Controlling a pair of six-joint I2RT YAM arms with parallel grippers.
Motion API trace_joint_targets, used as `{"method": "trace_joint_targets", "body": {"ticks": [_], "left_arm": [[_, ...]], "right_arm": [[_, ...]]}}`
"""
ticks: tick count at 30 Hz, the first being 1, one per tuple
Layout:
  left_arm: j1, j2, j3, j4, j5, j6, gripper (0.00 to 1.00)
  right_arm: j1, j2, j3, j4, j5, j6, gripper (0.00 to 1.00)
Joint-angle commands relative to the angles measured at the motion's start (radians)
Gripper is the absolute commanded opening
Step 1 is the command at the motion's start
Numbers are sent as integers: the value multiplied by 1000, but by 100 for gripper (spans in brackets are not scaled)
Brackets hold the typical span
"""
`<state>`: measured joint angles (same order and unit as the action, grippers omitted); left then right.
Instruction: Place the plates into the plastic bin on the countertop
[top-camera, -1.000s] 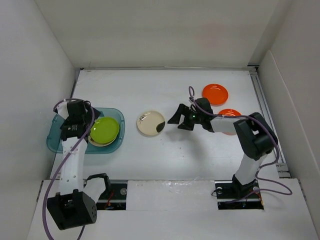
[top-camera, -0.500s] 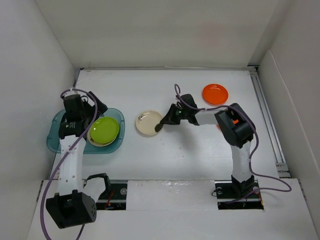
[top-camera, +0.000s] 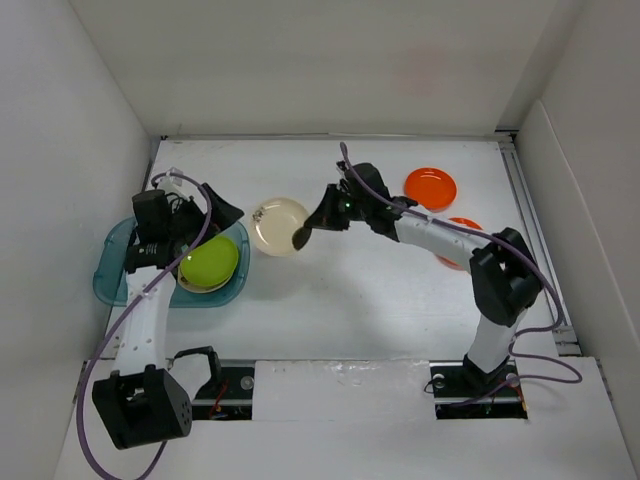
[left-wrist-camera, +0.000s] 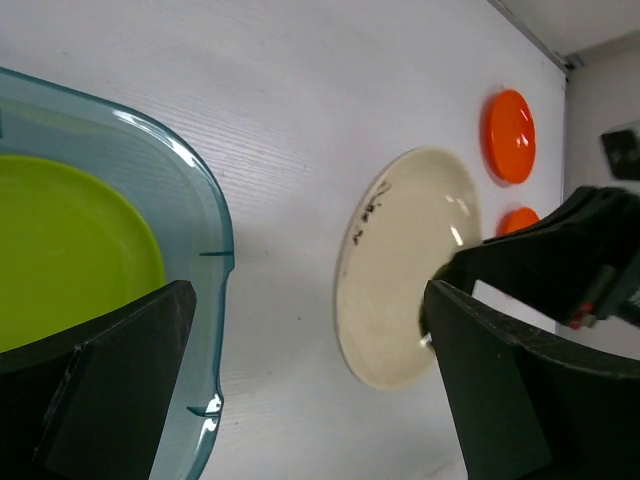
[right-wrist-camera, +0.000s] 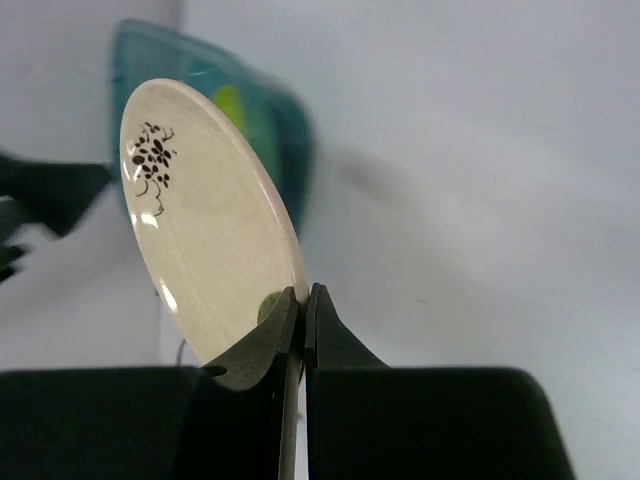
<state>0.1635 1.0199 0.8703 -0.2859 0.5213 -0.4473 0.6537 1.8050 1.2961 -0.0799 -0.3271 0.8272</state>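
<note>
White table (top-camera: 350, 300) and white walls (top-camera: 300, 70) fill the overhead view. At the left of that frame sits the teal bin (top-camera: 108, 282), with a lime green plate (top-camera: 209, 262) lying in it. Your left pincer (top-camera: 212, 228) hangs over the bin's right end. Its own camera shows the fingers (left-wrist-camera: 110, 390) spread wide with nothing between them.

Your right pincer (top-camera: 305, 232) reaches to the middle of the frame and is clamped on the right rim of a cream plate (top-camera: 279, 226), which is just right of the bin. The right wrist camera shows most closely how that grip sits. Both tips are pressed onto the plate's edge, the plate is tilted steeply, a dark sprig mark (right-wrist-camera: 152, 155) lies near its far rim, and the bin is blurred behind.

At upper right of the overhead view lies an orange plate (top-camera: 430, 187). A second orange plate (top-camera: 462, 224) below it is partly hidden by the arm. The left wrist view shows both at its right edge.
</note>
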Motion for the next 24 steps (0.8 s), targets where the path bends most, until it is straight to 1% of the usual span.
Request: {"method": "trace_joint_targets", "body": {"ticks": [1, 4, 5, 6, 7, 8, 9, 10, 11, 12, 13, 15, 16, 17, 18, 19, 20, 21, 23, 24], "left_arm": [[-2, 8, -31, 82, 140, 33, 100], [-2, 17, -56, 82, 151, 42, 94], [-2, 17, -56, 82, 151, 42, 90], [-2, 26, -66, 93, 164, 42, 85], [-2, 26, -67, 93, 164, 42, 66], [-2, 26, -67, 93, 164, 42, 50], [-2, 26, -54, 82, 164, 42, 37], [-2, 26, -54, 71, 134, 42, 27], [-2, 26, -44, 71, 119, 42, 5], [-2, 26, -33, 56, 100, 42, 0], [-2, 26, -33, 47, 73, 33, 0], [-2, 16, -24, 22, -36, -14, 0], [-2, 16, -24, 10, -84, -34, 0], [-2, 16, -24, -27, -206, -57, 0], [-2, 16, -14, -53, -275, -82, 0], [-2, 6, -14, -77, -338, -138, 0], [17, -10, -14, -119, -425, -163, 0], [57, -26, -54, -119, -440, -180, 0], [82, -56, -86, -119, -477, -221, 0], [82, -79, -97, -119, -521, -235, 0]], "right_arm": [[43, -27, 121, -18, -95, -39, 0], [63, -3, 161, -9, -142, -39, 0], [63, 7, 189, -9, -142, -39, 0], [73, 17, 202, -9, -157, -30, 0], [73, 17, 215, -9, -180, -30, 0], [83, 28, 238, 0, -181, -30, 0], [83, 28, 238, 0, -181, -20, 0], [92, 28, 252, 0, -190, -20, 1], [92, 39, 252, 0, -190, -20, 4], [101, 39, 261, 0, -190, -20, 10], [101, 39, 261, 0, -190, -20, 33], [101, 39, 261, 0, -167, -34, 57], [101, 39, 246, 0, -150, -34, 88], [101, 39, 232, 0, -130, -34, 100], [77, 39, 214, 0, -94, -45, 100], [67, 24, 175, -15, -75, -45, 100], [67, 4, 152, -15, -63, -59, 100], [52, -10, 99, -24, -44, -72, 100], [41, -51, 49, -24, -32, -88, 100], [32, -64, 25, -24, -32, -103, 100]]}}
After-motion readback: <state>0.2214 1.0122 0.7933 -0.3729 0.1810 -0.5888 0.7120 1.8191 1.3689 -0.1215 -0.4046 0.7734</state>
